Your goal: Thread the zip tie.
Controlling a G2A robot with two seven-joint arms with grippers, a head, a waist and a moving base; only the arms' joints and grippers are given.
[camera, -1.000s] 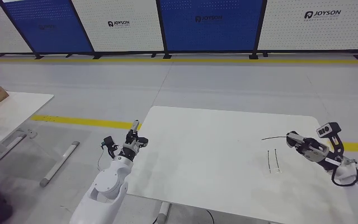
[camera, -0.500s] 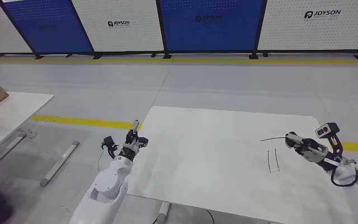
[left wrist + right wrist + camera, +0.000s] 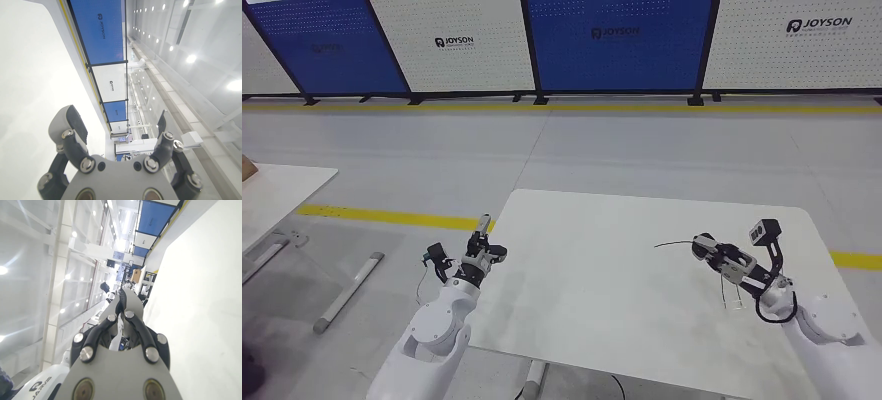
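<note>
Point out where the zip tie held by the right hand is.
In the top view, the zip tie sticks out from the shut right hand over the table's right half, near two spare ties lying there.

Setting: industrial test hall. We list blue and white perforated partition panels (image 3: 620,45), a bare grey floor (image 3: 442,150) with a yellow marking line (image 3: 392,216), high ceiling lamps (image 3: 191,58) and a white worktable (image 3: 592,290).

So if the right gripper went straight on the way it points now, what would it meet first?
Likely the left gripper, across the table; the right gripper, shut on the zip tie, points that way over its bare top. Heights are unclear.
</note>
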